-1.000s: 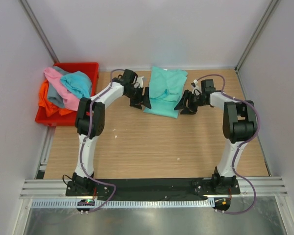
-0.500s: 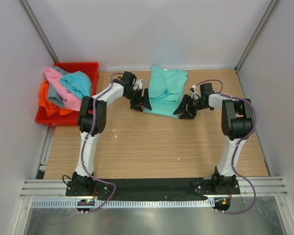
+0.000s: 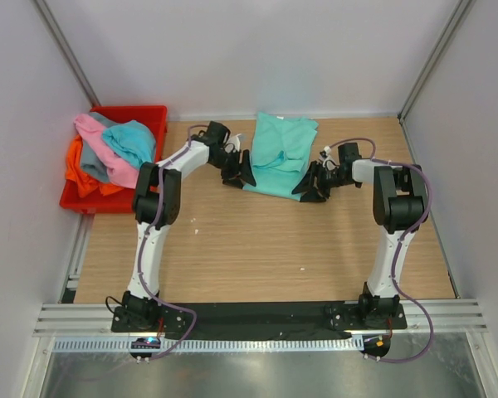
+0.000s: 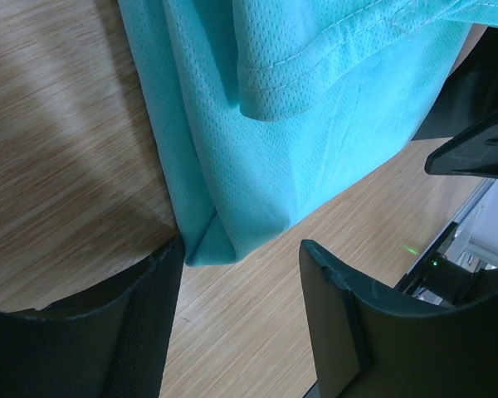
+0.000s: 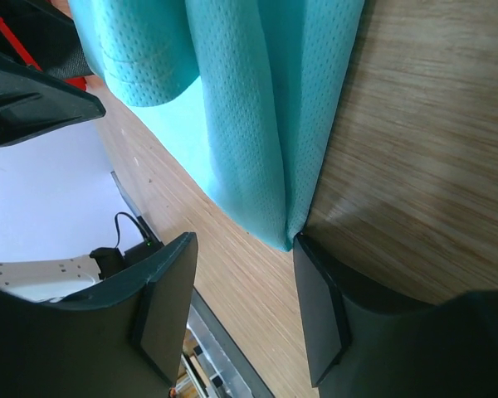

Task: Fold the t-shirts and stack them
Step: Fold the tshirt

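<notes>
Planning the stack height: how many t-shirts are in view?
5: a mint green cloth t-shirt on the wooden table; pink, turquoise blue, orange and grey piled in the red plastic bin. More may hide underneath.

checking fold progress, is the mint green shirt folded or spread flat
Folded: the mint green t-shirt lies in overlapping layers, a roughly square bundle.

The mint green shirt point(image 3: 278, 157) showed a fine dotted mesh. The bin point(image 3: 143, 110) was red, its pink shirt point(image 3: 97, 137), turquoise shirt point(image 3: 133, 141), orange shirt point(image 3: 81, 181) and grey shirt point(image 3: 94, 166) plain.
</notes>
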